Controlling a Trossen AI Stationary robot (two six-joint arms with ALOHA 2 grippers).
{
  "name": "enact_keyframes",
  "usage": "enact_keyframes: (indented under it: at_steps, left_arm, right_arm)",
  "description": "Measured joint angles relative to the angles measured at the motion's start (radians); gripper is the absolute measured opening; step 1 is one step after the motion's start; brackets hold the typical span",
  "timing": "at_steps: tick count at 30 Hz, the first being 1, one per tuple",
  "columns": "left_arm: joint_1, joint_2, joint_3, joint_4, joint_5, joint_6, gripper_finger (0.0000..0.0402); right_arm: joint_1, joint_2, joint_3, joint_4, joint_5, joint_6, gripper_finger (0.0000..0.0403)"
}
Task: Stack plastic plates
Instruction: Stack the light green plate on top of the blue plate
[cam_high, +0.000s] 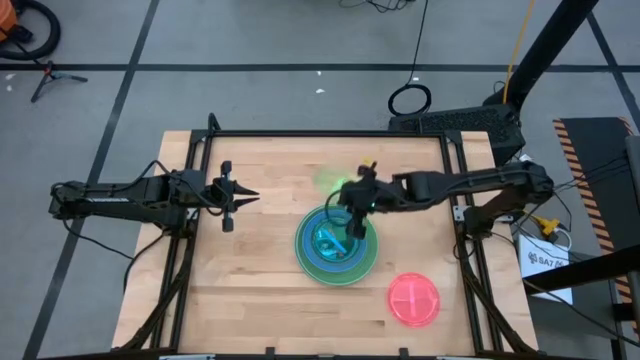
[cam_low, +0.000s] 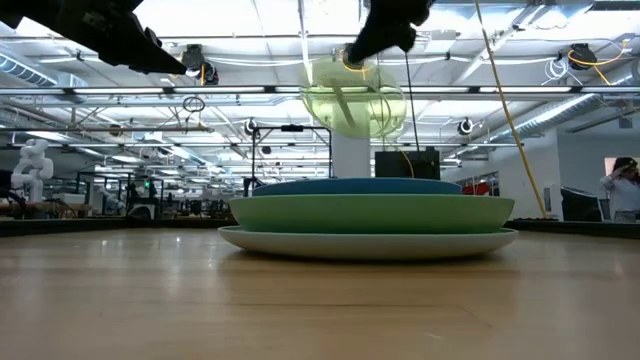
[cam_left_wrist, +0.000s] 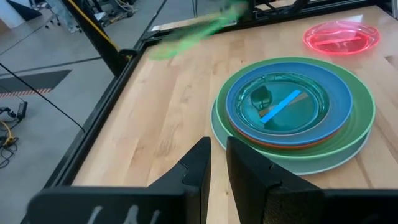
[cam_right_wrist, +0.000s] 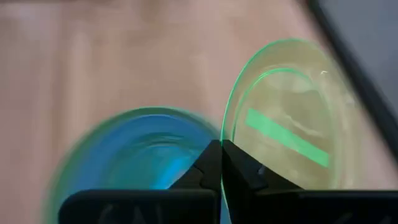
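We carry the lime plate (cam_right_wrist: 286, 118) pinched by its rim in our right gripper (cam_right_wrist: 221, 152), clear above the stack (cam_high: 337, 245), left gripper (cam_high: 243, 197) slightly open, idle.

Lime plate (cam_right_wrist: 289, 118), seemingly green-striped; pink plate (cam_high: 413, 298)

The plate stack (cam_high: 337, 248) fills the middle of the table (cam_high: 260, 290). The pink plate (cam_high: 413, 298) sits near the right front corner. The left side is bare wood.
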Motion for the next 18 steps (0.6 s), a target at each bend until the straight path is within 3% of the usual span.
enact_keyframes:
  at_steps: [4, 18]
  left_arm:
    - [0.000, 0.000, 0.000, 0.000, 0.000, -0.003, 0.0060]
    - [0.000, 0.000, 0.000, -0.004, 0.000, -0.013, 0.0060]
  right_arm:
    - [0.076, 0.065, 0.045, -0.016, -0.097, -0.008, 0.0000]
    - [0.196, 0.192, 0.087, -0.090, -0.123, 0.091, 0.0001]
